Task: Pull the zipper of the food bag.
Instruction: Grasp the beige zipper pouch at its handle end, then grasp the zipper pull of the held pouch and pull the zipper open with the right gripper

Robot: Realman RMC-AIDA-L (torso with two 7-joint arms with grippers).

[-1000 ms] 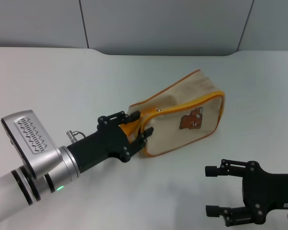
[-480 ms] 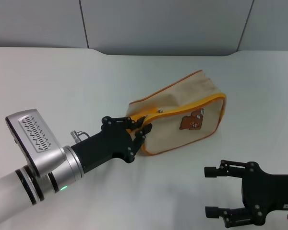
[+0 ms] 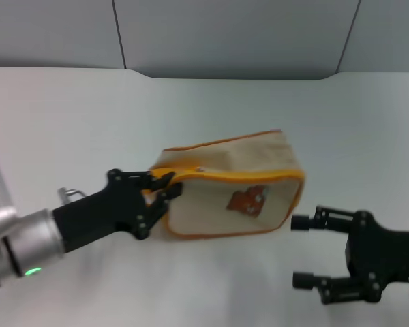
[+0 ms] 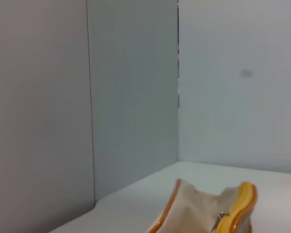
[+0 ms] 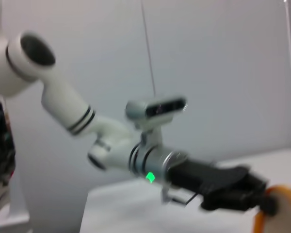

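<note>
Jaws of the left gripper (image 3: 165,189) are closed on the near-left end of the boxy cream canvas food bag (image 3: 232,184), at its orange-yellow edge; jaws of the right gripper (image 3: 301,251) are spread wide and hold nothing. The bag lies on the white table (image 3: 75,122), at centre. The yellow-taped zipper (image 3: 238,174) runs along its upper edge; the small silver pull tab (image 4: 221,217) shows in the left wrist view. The right gripper hovers near the bag's right end, apart from it.
</note>
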